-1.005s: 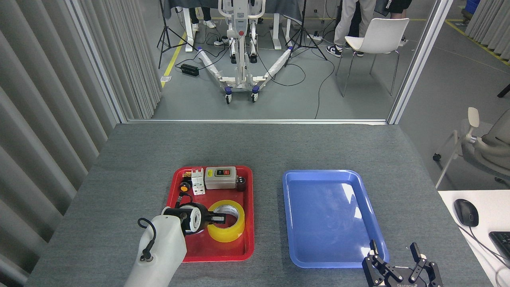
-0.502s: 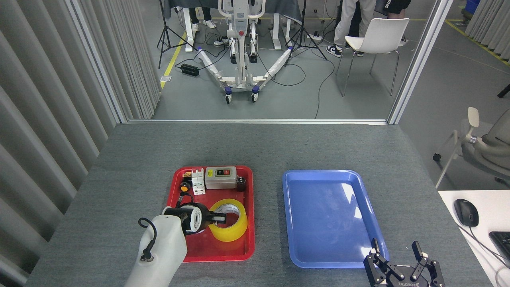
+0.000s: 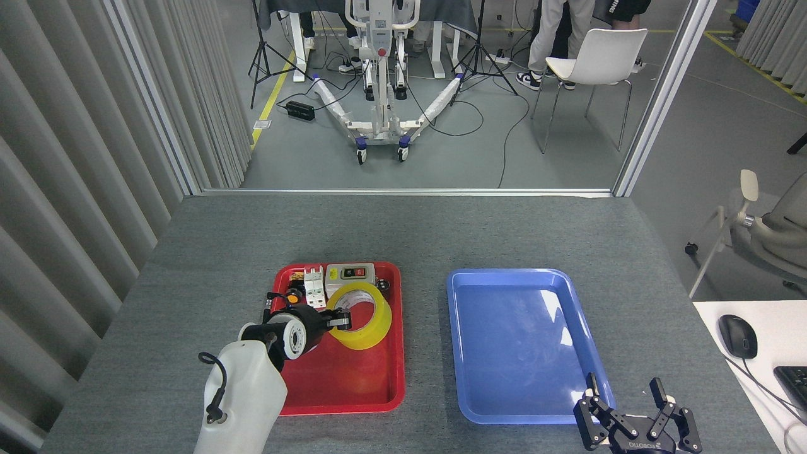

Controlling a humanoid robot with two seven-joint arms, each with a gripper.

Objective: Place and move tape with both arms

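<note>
Left gripper (image 3: pixel 341 321) clamped on rim of tape (image 3: pixel 359 315), roll tilted above red tray (image 3: pixel 353 384). Right gripper (image 3: pixel 630 408) spread open, empty, near blue tray (image 3: pixel 523 403) corner.

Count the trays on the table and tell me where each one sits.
2. The red tray lies left of centre, holding the tape and small parts; the blue tray lies to its right, empty.
</note>
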